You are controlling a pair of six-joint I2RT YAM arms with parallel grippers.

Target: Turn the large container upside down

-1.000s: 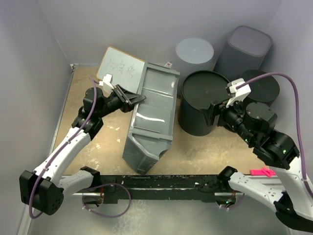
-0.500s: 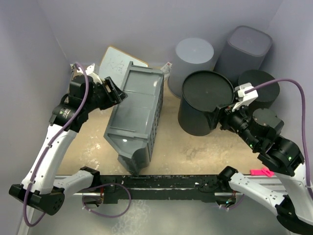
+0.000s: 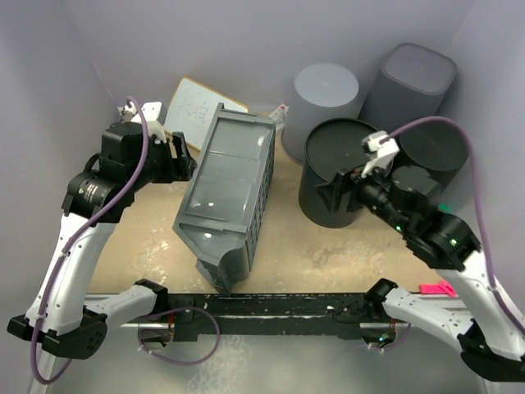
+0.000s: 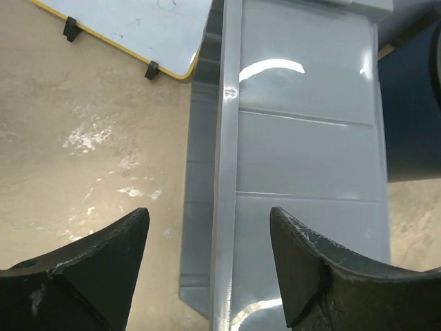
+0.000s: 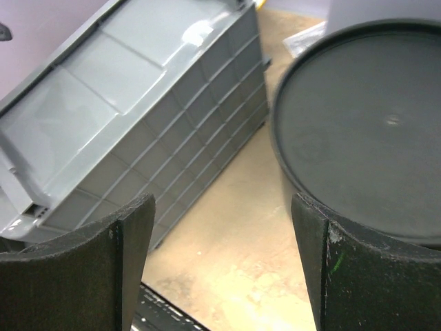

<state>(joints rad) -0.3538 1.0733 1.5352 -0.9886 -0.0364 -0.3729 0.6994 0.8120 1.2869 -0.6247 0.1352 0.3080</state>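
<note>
The large container point(image 3: 223, 185), a grey rectangular tub, stands tipped on one long side in the middle of the table. A smooth side wall faces up and its grid-ribbed underside point(image 3: 259, 197) faces right. My left gripper point(image 3: 182, 158) hangs open just left of the container's upper rim and is not touching it. In the left wrist view the rim point(image 4: 227, 172) runs between the spread fingers point(image 4: 103, 269) of the left gripper point(image 4: 210, 265). My right gripper point(image 3: 328, 194) is open over bare table between the container point(image 5: 138, 117) and a black bucket point(image 5: 365, 131), and the right gripper point(image 5: 220, 269) holds nothing.
The black bucket point(image 3: 344, 168) stands close to the container's right. Behind it are a second black bucket point(image 3: 439, 144), a round grey bucket point(image 3: 326, 90) and a tall dark-grey bin point(image 3: 410, 78). A whiteboard point(image 3: 193, 107) lies at the back left. Walls enclose the table.
My left gripper has opened, let go of the container's rim and drawn back to the left. The container rolled leftward onto its side, ribbed underside now showing. The right gripper shifted left.
</note>
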